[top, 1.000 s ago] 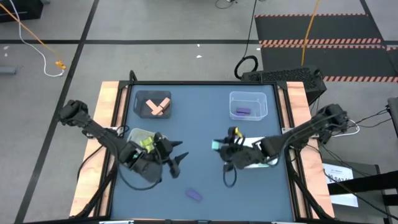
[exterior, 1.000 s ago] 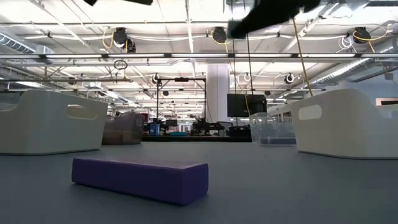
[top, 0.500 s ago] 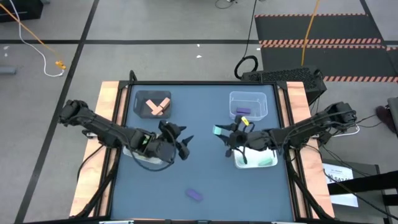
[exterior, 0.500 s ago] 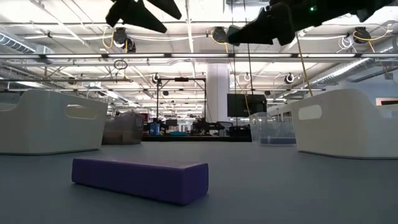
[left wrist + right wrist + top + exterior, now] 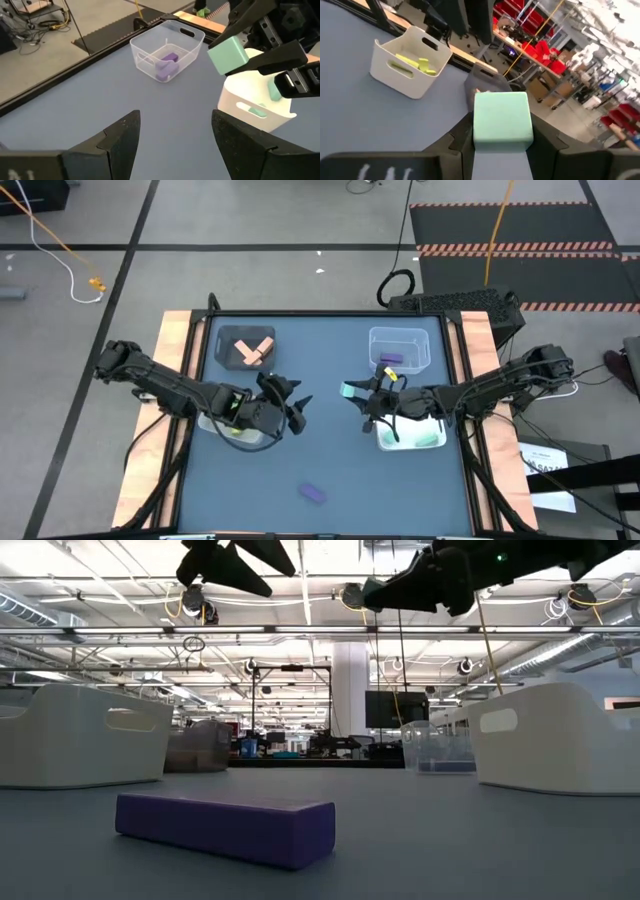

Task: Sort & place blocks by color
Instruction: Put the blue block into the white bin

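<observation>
Right pincer (image 5: 348, 391) grasps a teal block (image 5: 348, 390); left pincer (image 5: 296, 406) hangs released.

Both hover mid-surface (image 5: 330, 450), the teal block apparently just at 9 o'clock of the white bin (image 5: 412, 440). A purple bar (image 5: 313, 493) lies toward 6 o'clock.

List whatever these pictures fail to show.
- High view: the left arm covers the white bin of yellow-green blocks; their count is hidden.
- High view: the right arm overlaps the teal bin.
- Low view: both grippers are cut by the top edge, bin walls hide contents, and the purple bar is unblocked.
</observation>
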You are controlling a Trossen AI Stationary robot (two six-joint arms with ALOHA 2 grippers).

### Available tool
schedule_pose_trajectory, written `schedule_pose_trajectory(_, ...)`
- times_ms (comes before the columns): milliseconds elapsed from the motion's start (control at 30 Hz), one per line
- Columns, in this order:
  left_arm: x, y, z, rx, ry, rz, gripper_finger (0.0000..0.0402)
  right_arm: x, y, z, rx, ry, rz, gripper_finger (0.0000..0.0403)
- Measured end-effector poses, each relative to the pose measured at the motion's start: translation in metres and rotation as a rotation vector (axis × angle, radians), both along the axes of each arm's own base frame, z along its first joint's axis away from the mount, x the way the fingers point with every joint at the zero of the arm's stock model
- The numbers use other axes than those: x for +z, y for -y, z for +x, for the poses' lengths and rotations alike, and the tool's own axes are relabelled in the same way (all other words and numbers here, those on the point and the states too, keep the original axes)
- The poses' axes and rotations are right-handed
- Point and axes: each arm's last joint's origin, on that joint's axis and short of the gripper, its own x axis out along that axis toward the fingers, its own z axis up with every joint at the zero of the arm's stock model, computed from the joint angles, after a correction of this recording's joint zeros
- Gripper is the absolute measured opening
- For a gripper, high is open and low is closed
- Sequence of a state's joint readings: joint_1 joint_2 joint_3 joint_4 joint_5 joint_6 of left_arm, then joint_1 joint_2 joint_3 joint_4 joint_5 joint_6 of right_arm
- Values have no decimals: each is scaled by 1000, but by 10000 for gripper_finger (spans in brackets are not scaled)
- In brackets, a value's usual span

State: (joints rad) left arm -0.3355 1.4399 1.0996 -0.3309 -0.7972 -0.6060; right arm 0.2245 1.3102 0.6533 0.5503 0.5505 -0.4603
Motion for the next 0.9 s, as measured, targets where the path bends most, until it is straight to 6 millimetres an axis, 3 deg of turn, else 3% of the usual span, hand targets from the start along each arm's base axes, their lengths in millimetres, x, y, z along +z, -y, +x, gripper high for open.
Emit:
schedule_pose_trajectory(233, 0, 0, -1, 4, -3, -4, 246, -14, -4, -11, -66, -86, 294, 114)
schedule_pose_trajectory(600, -1, 0, -1, -10, -19, -2, 246, -12, -16, -62, -168, -270, 919, 114)
schedule_pose_trajectory(900, -22, 2, -5, -75, -72, -88, 246, -24, -21, -100, -352, -573, 1154, 114)
